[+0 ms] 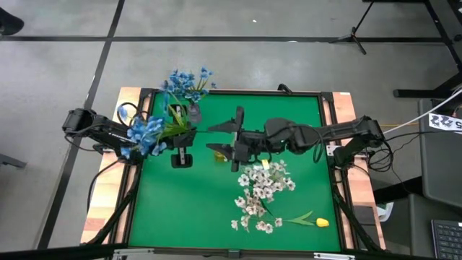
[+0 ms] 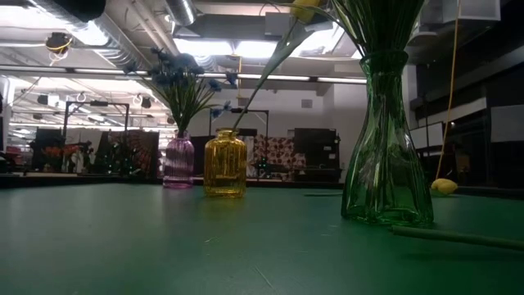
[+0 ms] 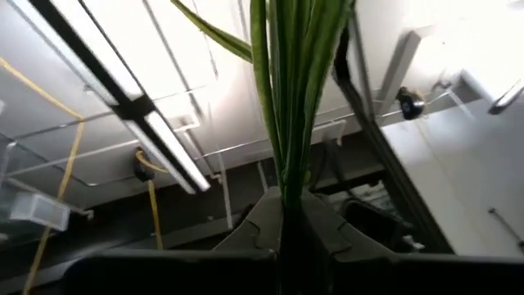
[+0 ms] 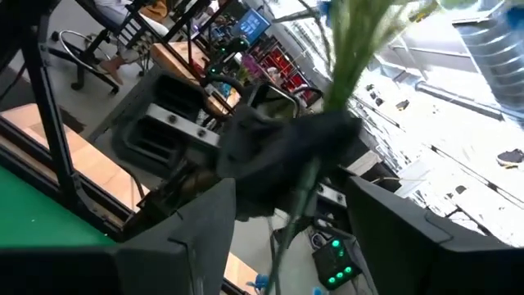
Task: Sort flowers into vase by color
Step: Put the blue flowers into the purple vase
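Note:
My left gripper (image 1: pixel 180 137) is shut on a bunch of blue-blossomed sprigs (image 1: pixel 145 134), held above the table's left part. My right gripper (image 1: pixel 237 139) is open at mid-table and faces the left one. Its fingers stand on either side of a thin green stem (image 4: pixel 293 215) without touching it. A pink vase (image 2: pixel 178 161) holds more blue sprigs (image 1: pixel 189 81). A yellow vase (image 2: pixel 225 165) holds one leaning stem with a yellow bud (image 2: pixel 304 8). White sprigs (image 1: pixel 261 189) stand in the green vase (image 2: pixel 385 156). One yellow tulip (image 1: pixel 317 222) lies on the mat. My left gripper pinches the blue bunch by its green stems (image 3: pixel 286 176) between its two fingers (image 3: pixel 327 233). The stems run on past the fingertips toward the ceiling lights. The bunch is lifted clear of the table, with the blossoms (image 1: pixel 145 134) at its free end.
The green mat (image 1: pixel 188 209) lies in a dark raised frame with wooden strips (image 1: pixel 108 195) at the sides. The three vases stand in the mat's far and middle parts. The loose tulip's stem (image 2: pixel 458 238) lies near the green vase's foot. The near left of the mat is bare.

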Robot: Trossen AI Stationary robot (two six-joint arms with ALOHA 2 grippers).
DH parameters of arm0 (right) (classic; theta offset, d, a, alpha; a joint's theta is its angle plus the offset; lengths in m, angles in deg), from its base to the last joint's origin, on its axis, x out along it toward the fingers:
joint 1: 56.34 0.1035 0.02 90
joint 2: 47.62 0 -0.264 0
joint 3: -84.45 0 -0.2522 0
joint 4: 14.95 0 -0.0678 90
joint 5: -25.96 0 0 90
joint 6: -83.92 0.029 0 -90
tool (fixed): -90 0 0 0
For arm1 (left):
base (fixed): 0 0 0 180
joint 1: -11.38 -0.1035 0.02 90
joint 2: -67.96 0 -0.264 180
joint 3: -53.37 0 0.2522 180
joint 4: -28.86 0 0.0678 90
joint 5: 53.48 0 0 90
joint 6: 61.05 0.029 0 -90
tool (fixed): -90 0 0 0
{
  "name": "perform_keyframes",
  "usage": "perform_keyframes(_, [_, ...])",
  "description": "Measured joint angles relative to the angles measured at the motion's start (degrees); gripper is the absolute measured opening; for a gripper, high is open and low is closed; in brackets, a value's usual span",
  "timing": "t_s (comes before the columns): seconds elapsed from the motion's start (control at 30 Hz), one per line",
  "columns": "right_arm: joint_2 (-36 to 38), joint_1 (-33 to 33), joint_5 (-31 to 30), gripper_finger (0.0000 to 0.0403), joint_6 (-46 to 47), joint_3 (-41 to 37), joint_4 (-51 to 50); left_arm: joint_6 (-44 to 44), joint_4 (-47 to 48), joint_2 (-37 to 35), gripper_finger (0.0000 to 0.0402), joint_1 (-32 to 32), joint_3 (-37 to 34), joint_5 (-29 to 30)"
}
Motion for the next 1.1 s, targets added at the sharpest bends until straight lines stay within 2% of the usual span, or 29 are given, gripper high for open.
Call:
perform_keyframes(0.1, [0.0,-0.7,0.1,0.0232,1.1,0.0,0.4,-1.0,-0.1,0.0,0.0006,0.0,0.0,-2.0])
perform_keyframes(0.43, [-1.5,-2.6,4.1,0.0232,6.7,0.0,1.0,-1.2,0.4,0.0,0.0009,0.0,0.0,-2.4])
perform_keyframes(0.8, [-2.6,-3.4,4.3,0.0229,7.5,0.0,1.3,-3.0,3.1,0.0,0.0013,0.0,0.0,-4.5])
perform_keyframes(0.9, [-2.7,-3.4,4.3,0.0211,7.5,0.0,1.3,-3.1,3.2,0.0,0.0006,0.0,0.0,-4.6])
perform_keyframes(1.1, [-2.7,-3.3,4.3,0.0147,7.4,0.0,1.0,-4.1,3.8,0.0,0.0015,0.0,0.0,-5.3])
